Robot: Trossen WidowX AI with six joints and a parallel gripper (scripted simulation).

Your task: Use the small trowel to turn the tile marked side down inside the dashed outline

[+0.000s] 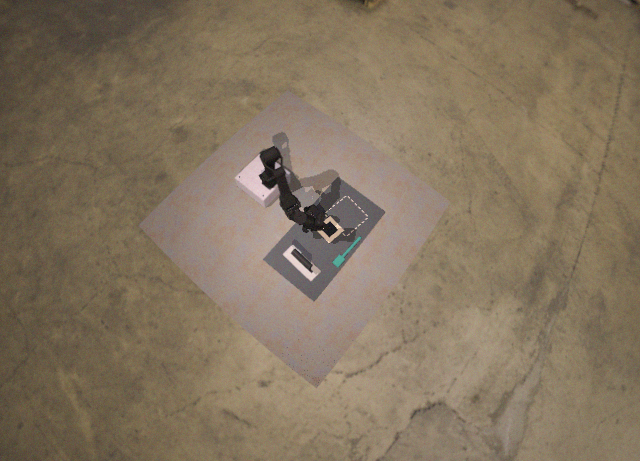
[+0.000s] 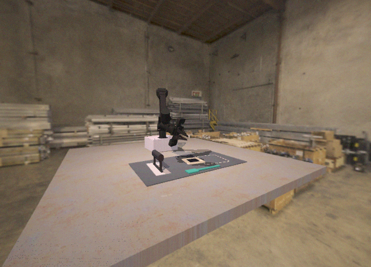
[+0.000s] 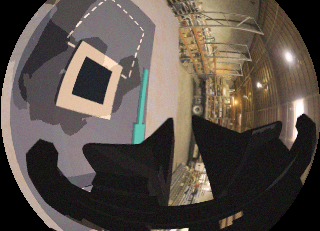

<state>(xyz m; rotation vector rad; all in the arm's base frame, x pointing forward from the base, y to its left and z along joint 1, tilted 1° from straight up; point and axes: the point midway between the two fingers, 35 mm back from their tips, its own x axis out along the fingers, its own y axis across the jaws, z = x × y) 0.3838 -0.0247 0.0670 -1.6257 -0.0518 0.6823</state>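
The tile [image 1: 330, 230] [image 2: 193, 160] [image 3: 90, 81] lies flat on the dark mat [image 1: 310, 285] [image 2: 144, 174], beige-rimmed with its black marked side up. It sits mostly outside the dashed outline [image 1: 357, 205] [image 3: 126, 14], covering part of one edge. A teal tool [image 1: 347, 252] [image 2: 202, 168] [image 3: 142, 101] lies flat on the mat beside the tile, untouched. My gripper [image 1: 316, 223] [image 2: 179, 137] [image 3: 182, 121] hovers above the mat next to the tile. Its fingers are nearly together with nothing between them.
The trowel, a white plate with a raised black handle, sits at the mat's near end. The arm's white base block [image 1: 250, 185] [image 2: 152, 143] stands behind the mat on the table [image 1: 206, 229] [image 2: 119, 213]. Warehouse racks and crates lie far off.
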